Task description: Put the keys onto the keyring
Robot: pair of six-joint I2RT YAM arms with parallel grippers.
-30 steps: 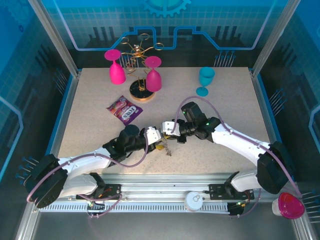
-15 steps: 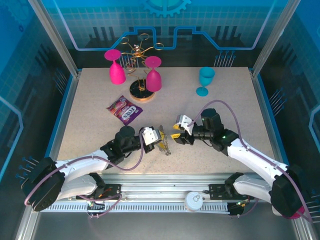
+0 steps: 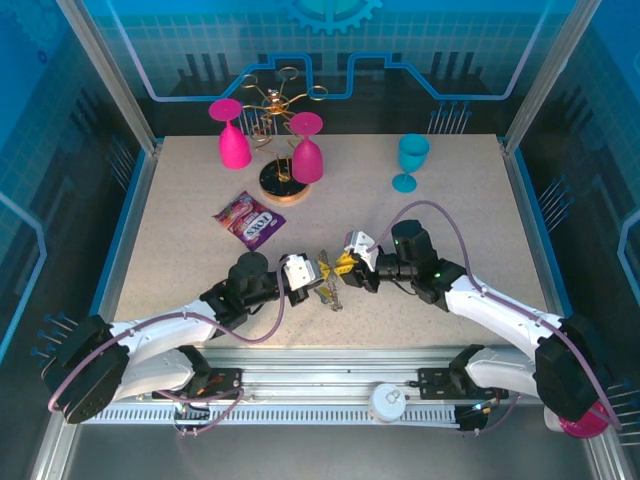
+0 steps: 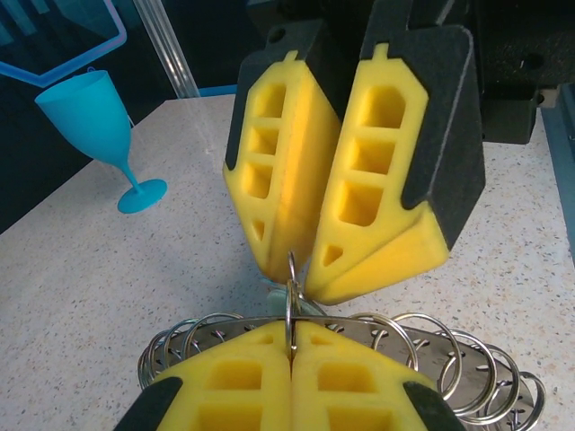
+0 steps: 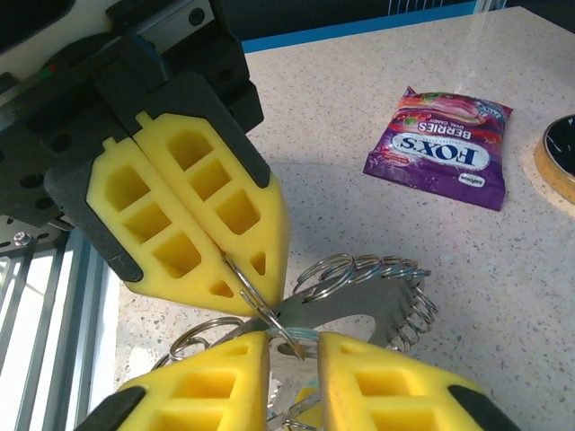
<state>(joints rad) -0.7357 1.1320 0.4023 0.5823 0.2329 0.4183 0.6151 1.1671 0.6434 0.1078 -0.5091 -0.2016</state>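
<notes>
L gripper (image 3: 318, 277) and R gripper (image 3: 345, 265) face tip to tip over the table (image 3: 450, 210). L jaws are clamped tight on the keyring (image 5: 359, 305), its flat plate spreading just beyond L's fingertips. R jaws are narrow, tips nearly meeting round one wire loop (image 4: 288, 310); can't tell if they grip. Poss. a teal key (image 5: 301, 334) between R's fingers, view poor

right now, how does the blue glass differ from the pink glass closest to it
The blue glass stands upright on its foot; the pink glass is upside down, foot up. The blue glass stands alone; the pink glass is by the gold-rimmed stand base. Both are stemmed glasses of similar shape.
</notes>
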